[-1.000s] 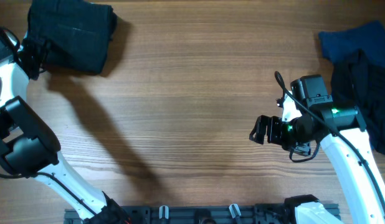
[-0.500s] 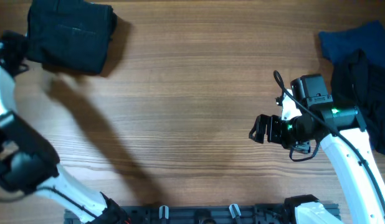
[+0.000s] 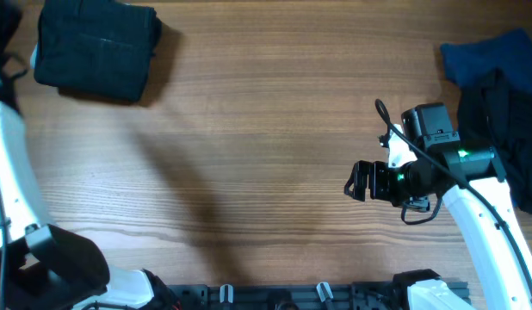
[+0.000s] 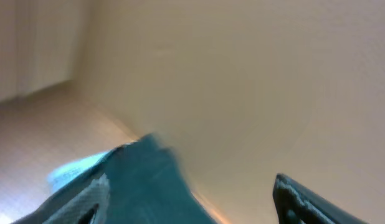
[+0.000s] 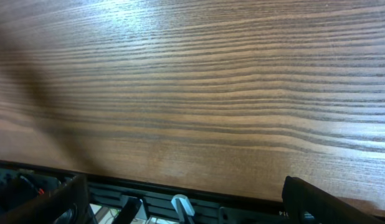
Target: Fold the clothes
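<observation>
Wooden table (image 3: 249,129), folded black shorts (image 3: 94,47) far from right gripper (image 3: 359,181), gaping empty, left gripper (image 4: 187,186) likewise spread

Brown wood-grain surface (image 3: 266,129), fine dark streaks along its length, smooth with a soft low sheen, paler glare toward the right edge of the right-wrist frame. Folded black shorts (image 3: 95,47) at upper left of the overhead frame: matt woven cloth, faint stitched seams, no shine. Dark blue garment (image 3: 485,56) at upper right: soft matt cloth, lightly rumpled. Black garment (image 3: 511,120) just below it: limp, creased, matt cloth. Smooth glossy white plastic shells on the right arm (image 3: 485,215) and the left arm (image 3: 12,172). Matt black plastic at the joints and on the right gripper (image 3: 350,182). Matt black rail (image 3: 275,297) along the bottom edge, with small pale glossy clips (image 3: 323,291). Left-wrist frame too blurred for any finish.
</observation>
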Motion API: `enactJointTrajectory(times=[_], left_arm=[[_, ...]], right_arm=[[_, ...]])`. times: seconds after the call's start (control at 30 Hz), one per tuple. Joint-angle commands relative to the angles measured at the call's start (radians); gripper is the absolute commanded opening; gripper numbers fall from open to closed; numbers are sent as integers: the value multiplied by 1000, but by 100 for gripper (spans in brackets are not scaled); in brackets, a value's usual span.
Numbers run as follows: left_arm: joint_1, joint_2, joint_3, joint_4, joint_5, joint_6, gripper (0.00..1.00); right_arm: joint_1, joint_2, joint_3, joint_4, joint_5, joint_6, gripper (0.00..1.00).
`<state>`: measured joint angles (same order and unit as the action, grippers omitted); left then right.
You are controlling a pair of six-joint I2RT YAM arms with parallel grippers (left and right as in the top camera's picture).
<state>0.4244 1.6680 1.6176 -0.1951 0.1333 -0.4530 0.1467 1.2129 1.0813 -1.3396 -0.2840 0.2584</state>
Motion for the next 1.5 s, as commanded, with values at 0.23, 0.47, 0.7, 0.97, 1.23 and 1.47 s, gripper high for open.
enactJointTrajectory(times=[0.23,0.47,0.7,0.97,1.23,1.47], left_arm=[[-154,254,13,229,-363,106,93],[-151,526,12,411,-363,110,100],[-151,698,12,468,-364,110,100],[-154,608,13,500,-362,225,100],[-211,365,13,521,-313,179,100],[-273,390,12,513,-299,177,100]], right_arm=[[-4,3,1,9,2,-23,100],[-4,3,-3,19,2,-20,100],[-4,3,-10,18,2,-4,100],[-4,3,-10,17,2,3,100],[-4,3,-10,20,2,3,100],[-4,3,-10,15,2,-4,100]])
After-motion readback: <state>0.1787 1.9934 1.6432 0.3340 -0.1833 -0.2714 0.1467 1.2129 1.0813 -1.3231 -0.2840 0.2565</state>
